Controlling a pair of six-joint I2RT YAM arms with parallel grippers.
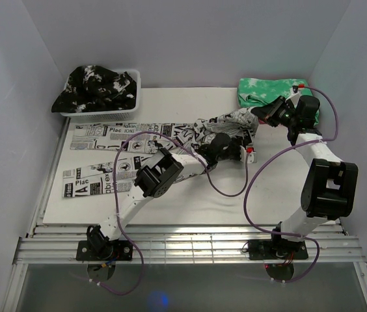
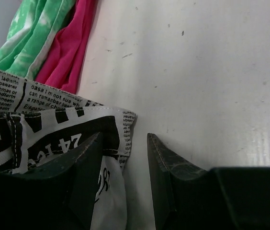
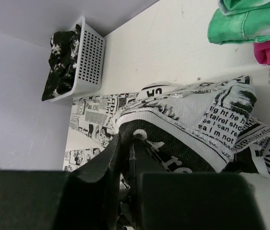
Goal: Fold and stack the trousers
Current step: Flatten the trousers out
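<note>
The trousers [image 1: 105,133] lie on the counter [image 1: 203,195] with their long axis running away from the right hand [image 1: 266,112] toward the left arm's side. The 2 legs lie flat and roughly parallel, and the waist end is bunched and lifted just beside that hand. In the right wrist view the right hand [image 3: 125,143] is closed with printed cloth pinched between its fingers, so it grips the raised waist end. The left hand [image 1: 243,153] sits close below that bunch, nearer the waist than the leg ends, with its jaws apart and nothing clamped. In the left wrist view the left hand [image 2: 124,139] straddles the cloth's border. 1 finger [image 2: 84,163] rests over the printed fabric, and the other stands on bare counter. The gap between them shows about half printed cloth and half counter. The coming move likely turns on this placement. The edge to be taken lies about midway in the gap, so the left hand would not need to shift sideways before closing. Green cloth [image 1: 268,91] lies just beyond the right hand, close enough to snag.
</note>
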